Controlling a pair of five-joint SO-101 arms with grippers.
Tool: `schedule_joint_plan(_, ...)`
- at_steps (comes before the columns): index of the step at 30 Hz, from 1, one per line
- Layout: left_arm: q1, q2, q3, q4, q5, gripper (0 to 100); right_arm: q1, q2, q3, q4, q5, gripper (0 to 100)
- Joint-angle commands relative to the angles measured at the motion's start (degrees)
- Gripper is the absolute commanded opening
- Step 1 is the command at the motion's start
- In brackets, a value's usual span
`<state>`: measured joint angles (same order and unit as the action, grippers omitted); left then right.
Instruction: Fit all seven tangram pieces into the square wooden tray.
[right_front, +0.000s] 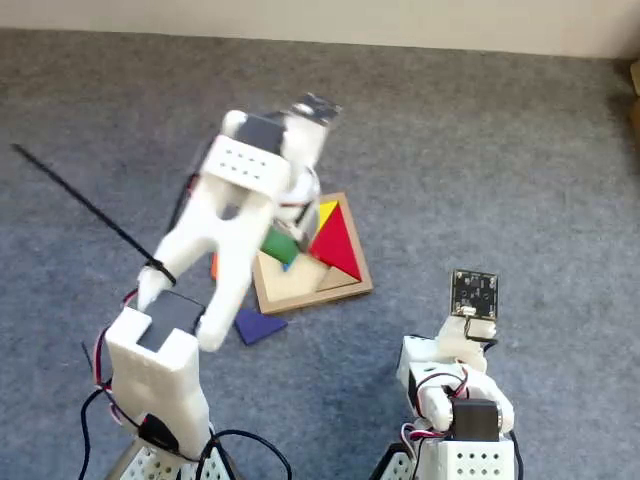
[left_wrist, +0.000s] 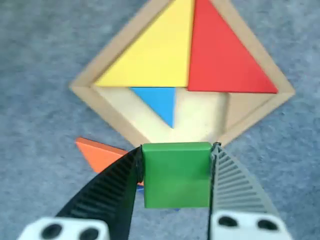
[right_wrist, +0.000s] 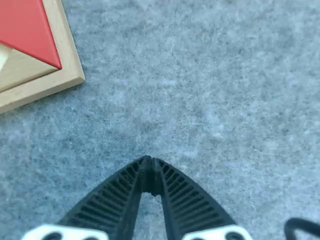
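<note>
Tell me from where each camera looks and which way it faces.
High view: fixed above, facing down on the tray; left arm and right arm show.
Left wrist view: on the left wrist, facing down at the tray; left gripper shows, shut on the green square.
Right wrist view: on the right wrist, facing the grey surface; right gripper shows, shut.
Shared: all three show the tray and red triangle.

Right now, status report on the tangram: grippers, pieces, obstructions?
Left gripper shut on green square. Right gripper shut, over carpet. Tray holds yellow piece, red piece, blue piece; orange piece outside.
</note>
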<state>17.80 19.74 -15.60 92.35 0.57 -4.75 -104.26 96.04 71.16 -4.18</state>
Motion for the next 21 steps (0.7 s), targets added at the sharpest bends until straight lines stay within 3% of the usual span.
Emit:
schedule_joint_plan(1, 2.95, -3.82, 4.35, -5.71, 3.34, 14, 0.57, -0.75, 8.22, 0.40, -0.62, 1.2)
schedule_joint_plan(11, 4.70, -3.38, 14.81, -18.11, 5.54, 14, 0.57, -0.75, 8.22, 0.40, -0.62, 1.2)
schedule_joint_plan(21, 4.70, -3.30, 15.78, -19.25, 5.45, 14, 0.57, -0.75, 8.22, 0.40, -0.62, 1.2)
